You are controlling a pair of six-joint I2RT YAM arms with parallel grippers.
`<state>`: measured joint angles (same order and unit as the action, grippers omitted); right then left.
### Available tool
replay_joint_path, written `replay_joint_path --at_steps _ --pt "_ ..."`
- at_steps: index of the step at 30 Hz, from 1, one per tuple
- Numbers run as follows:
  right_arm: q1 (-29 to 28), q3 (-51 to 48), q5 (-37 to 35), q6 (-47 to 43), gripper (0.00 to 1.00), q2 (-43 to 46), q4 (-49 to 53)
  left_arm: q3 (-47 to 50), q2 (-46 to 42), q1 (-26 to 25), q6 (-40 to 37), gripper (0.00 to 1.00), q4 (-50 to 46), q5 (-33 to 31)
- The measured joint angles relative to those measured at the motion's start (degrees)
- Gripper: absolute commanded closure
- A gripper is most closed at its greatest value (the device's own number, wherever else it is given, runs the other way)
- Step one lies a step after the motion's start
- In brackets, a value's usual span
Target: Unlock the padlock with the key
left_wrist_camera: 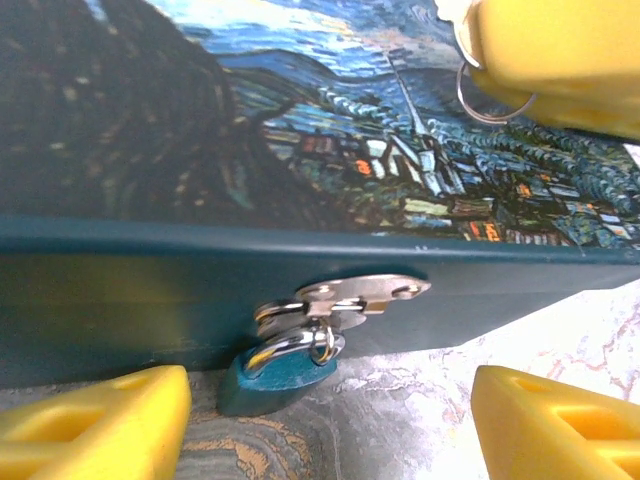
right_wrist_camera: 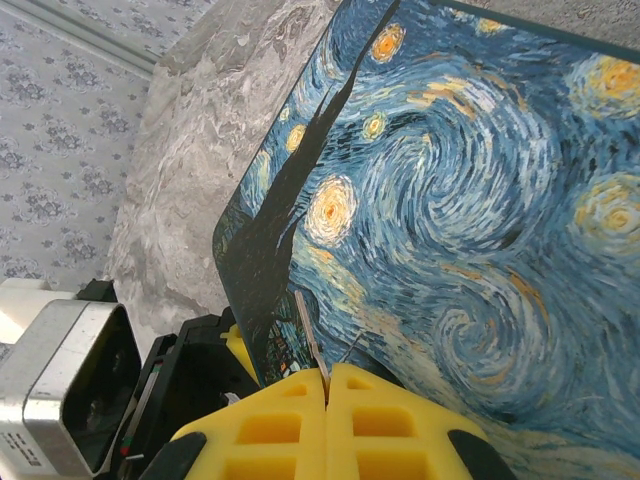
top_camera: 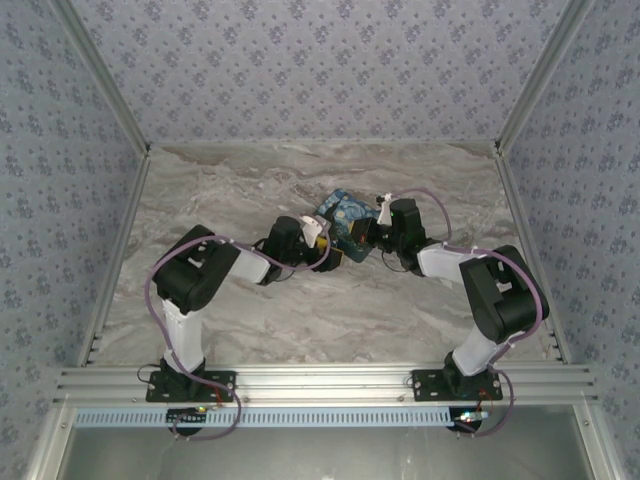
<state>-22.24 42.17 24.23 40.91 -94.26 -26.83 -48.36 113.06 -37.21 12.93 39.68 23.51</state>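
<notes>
The padlock [left_wrist_camera: 280, 378], a small blue body with a pale shackle, hangs from the metal hasp [left_wrist_camera: 350, 295] on the front wall of the starry-night box [left_wrist_camera: 300, 150]; its body rests on the table. My left gripper [left_wrist_camera: 330, 430] is open, with its yellow fingers [left_wrist_camera: 90, 425] on either side of the padlock and not touching it. Above the box lid [right_wrist_camera: 450, 200], my right gripper [right_wrist_camera: 327, 375] is shut on the key [right_wrist_camera: 310, 335], whose thin blade sticks out past the fingertips. A key ring [left_wrist_camera: 492, 100] hangs under the right gripper's fingers [left_wrist_camera: 560, 50]. Both grippers meet at the box [top_camera: 345, 225].
The box lies on a marbled table [top_camera: 250, 310] near its middle, fenced by patterned walls [top_camera: 60, 150]. The left arm's black wrist and camera [right_wrist_camera: 60, 370] sit close beside the right gripper at the box's front edge. An aluminium rail [top_camera: 320, 385] runs along the near edge.
</notes>
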Motion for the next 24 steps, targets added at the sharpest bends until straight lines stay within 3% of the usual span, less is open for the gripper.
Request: replay_joint_path --at_steps 24 --pt "0.0 0.1 0.0 0.0 1.0 0.1 0.5 -4.2 1.1 -0.9 -4.2 0.52 -7.3 -5.4"
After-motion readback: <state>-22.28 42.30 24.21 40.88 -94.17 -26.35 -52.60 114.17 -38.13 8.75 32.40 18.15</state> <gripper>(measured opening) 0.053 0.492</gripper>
